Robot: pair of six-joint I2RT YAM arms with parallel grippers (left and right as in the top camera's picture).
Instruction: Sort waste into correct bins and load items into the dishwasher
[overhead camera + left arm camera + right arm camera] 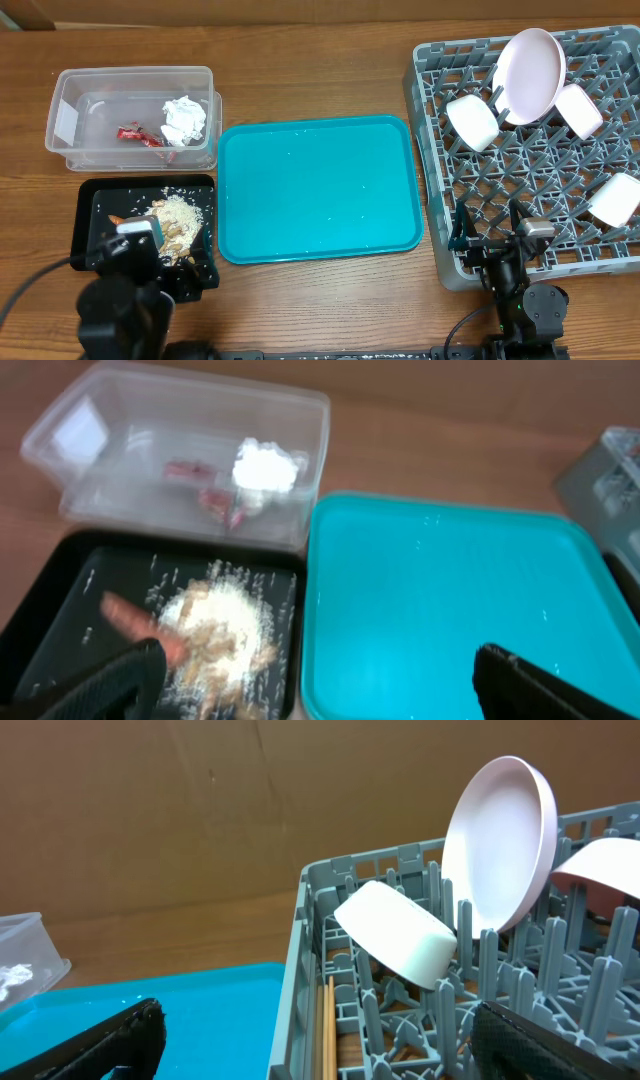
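Left fingers [110, 680] spread apart above black tray [100, 203] holding food scraps [180, 215]. Right fingers [110, 1040] spread apart at grey dish rack [428, 150] holding white plate [530, 70].

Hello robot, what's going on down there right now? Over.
Left gripper and right gripper open, empty. Tissue and wrapper in clear tub; rice scraps in black tray. Plate, chopsticks in dish rack. Nothing blocking.

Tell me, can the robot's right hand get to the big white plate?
Probably yes. The open right hand hovers at the near edge of the rack, and the plate leans at the back with its top rim free.
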